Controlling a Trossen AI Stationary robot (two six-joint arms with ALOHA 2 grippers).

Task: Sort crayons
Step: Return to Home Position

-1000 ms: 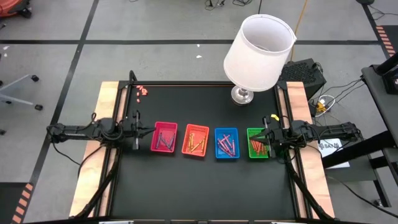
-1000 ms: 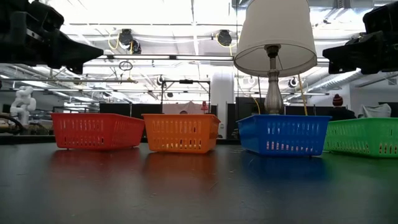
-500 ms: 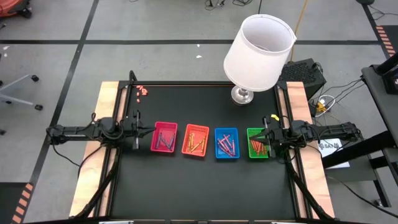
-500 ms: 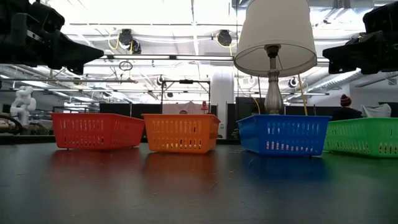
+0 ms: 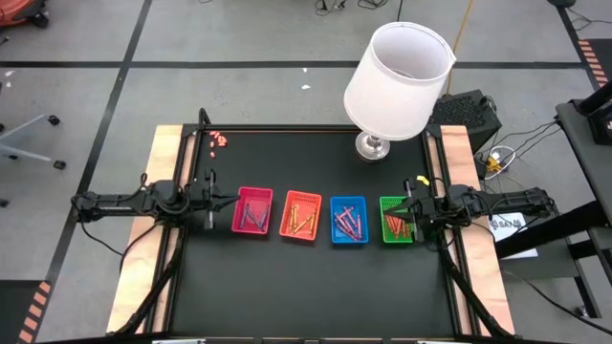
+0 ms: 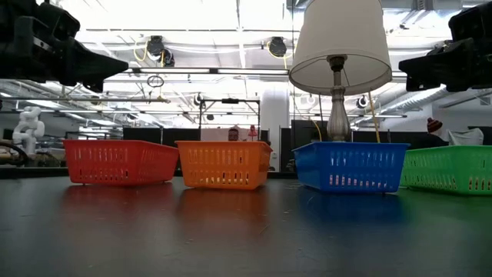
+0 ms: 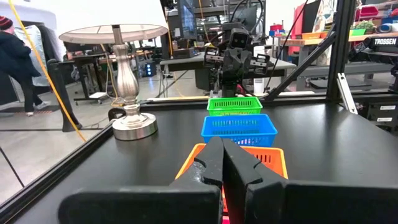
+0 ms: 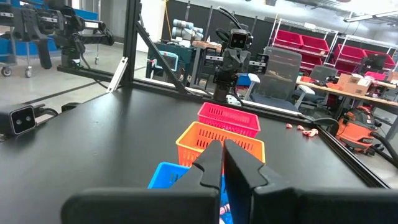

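Note:
Four small trays stand in a row across the middle of the black table: red (image 5: 252, 211), orange (image 5: 300, 215), blue (image 5: 348, 219) and green (image 5: 395, 219). Crayons lie inside each, among them those in the orange tray (image 5: 302, 220) and those in the blue tray (image 5: 346, 224). My left gripper (image 5: 230, 202) points level at the red tray's left side, shut and empty, above the table (image 6: 115, 65). My right gripper (image 5: 403, 212) hovers level over the green tray's right part, also shut and empty (image 8: 222, 149).
A lamp with a white shade (image 5: 397, 81) stands on its metal foot (image 5: 373, 145) at the table's far right. Tiny pink bits (image 5: 219, 139) lie at the far left corner. A person (image 7: 15, 56) stands in the room beyond the table.

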